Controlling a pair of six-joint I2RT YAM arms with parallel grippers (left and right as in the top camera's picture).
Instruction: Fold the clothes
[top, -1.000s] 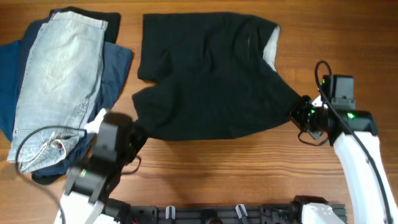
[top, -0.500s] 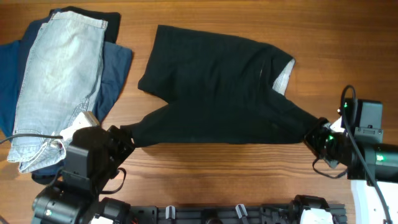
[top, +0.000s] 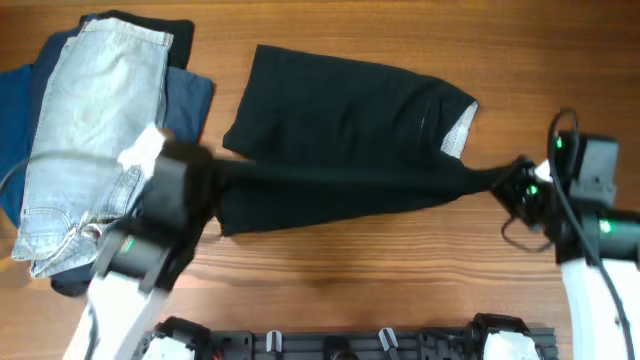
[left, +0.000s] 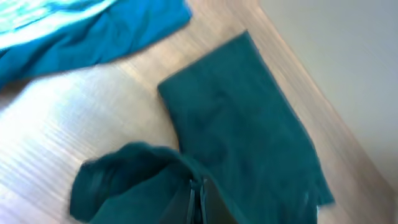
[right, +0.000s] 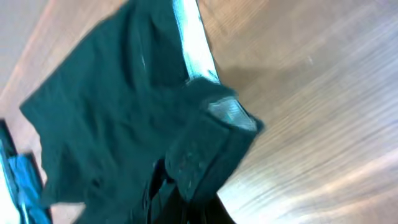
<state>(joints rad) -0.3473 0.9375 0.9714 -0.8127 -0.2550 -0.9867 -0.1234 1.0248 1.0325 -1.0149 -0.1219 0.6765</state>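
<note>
At the near edge of the black shorts (top: 340, 110), my left gripper (top: 220, 180) was clamped on a bunched corner of cloth, its fingers nearly buried in fabric in the blurred wrist view. My right gripper (top: 512, 182) pinched the opposite corner by the waistband, its tips hidden under a folded hem. Between them the fabric ran taut. The rest lay mid-bench (top: 350, 280), pale lining (top: 458, 130) showing at the right. Farther left, denim shorts (top: 85, 120) lay on navy garments (top: 188, 105), partly covered by my left arm and cut off by the frame.
</note>
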